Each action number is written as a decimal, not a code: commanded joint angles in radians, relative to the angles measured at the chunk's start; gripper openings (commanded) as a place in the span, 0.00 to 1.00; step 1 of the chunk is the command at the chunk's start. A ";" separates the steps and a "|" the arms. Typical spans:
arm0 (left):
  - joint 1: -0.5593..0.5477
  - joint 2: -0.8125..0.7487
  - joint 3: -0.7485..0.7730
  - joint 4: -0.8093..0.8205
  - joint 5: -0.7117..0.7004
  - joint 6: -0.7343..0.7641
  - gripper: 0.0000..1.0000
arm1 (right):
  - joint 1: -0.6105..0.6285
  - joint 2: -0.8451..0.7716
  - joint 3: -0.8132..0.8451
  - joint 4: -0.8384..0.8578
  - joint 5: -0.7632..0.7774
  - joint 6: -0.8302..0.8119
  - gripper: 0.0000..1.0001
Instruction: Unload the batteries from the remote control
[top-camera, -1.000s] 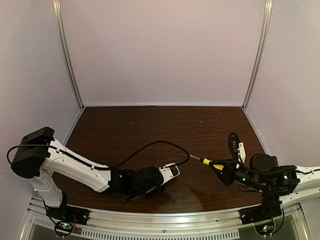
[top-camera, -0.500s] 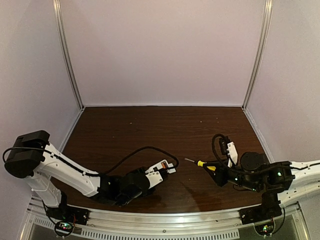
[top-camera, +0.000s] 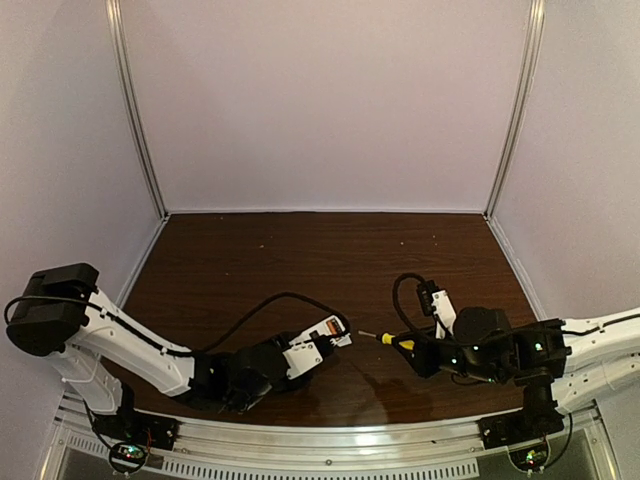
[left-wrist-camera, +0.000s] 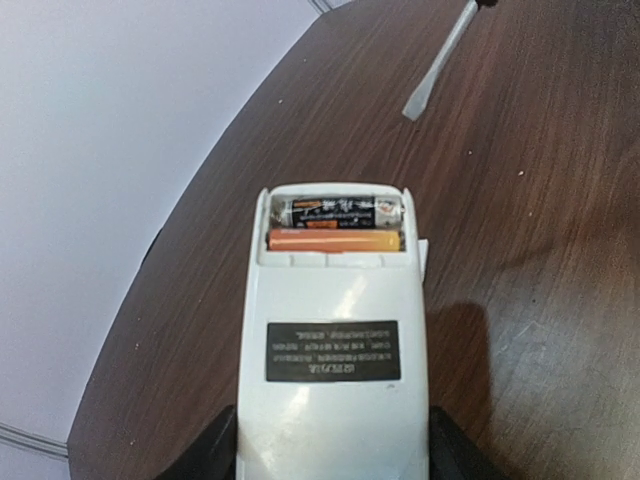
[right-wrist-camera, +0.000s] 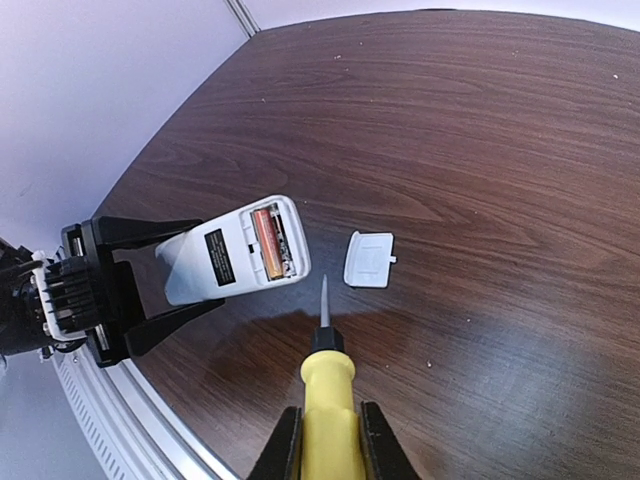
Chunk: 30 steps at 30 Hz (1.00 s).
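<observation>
My left gripper (left-wrist-camera: 332, 455) is shut on the white remote control (left-wrist-camera: 333, 360), held back side up with its battery bay open. Two batteries lie in the bay, one dark (left-wrist-camera: 338, 210) and one orange (left-wrist-camera: 333, 240). The remote also shows in the top view (top-camera: 318, 345) and the right wrist view (right-wrist-camera: 232, 250). My right gripper (right-wrist-camera: 330, 440) is shut on a yellow-handled screwdriver (right-wrist-camera: 328, 395). Its metal tip (right-wrist-camera: 325, 300) hovers just right of the remote's open end, apart from it. In the top view the screwdriver (top-camera: 395, 340) points left toward the remote.
A small white square cover piece (right-wrist-camera: 368, 259) lies on the dark wood table (top-camera: 330, 260) beside the remote's open end. The metal rail of the table's near edge (top-camera: 330, 440) runs below both arms. Pale walls close the back and sides.
The right arm has moved left, bringing the screwdriver tip close to the remote. The left gripper has moved only slightly with the remote.
</observation>
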 joint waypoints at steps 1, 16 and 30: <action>-0.004 -0.046 -0.035 0.110 0.037 0.008 0.00 | 0.001 0.018 0.026 0.014 -0.030 0.054 0.00; -0.004 -0.048 -0.055 0.160 -0.008 -0.018 0.00 | 0.065 0.105 0.068 0.053 0.024 0.173 0.00; -0.004 -0.034 -0.058 0.191 0.007 0.017 0.00 | 0.107 0.111 0.085 0.043 0.078 0.240 0.00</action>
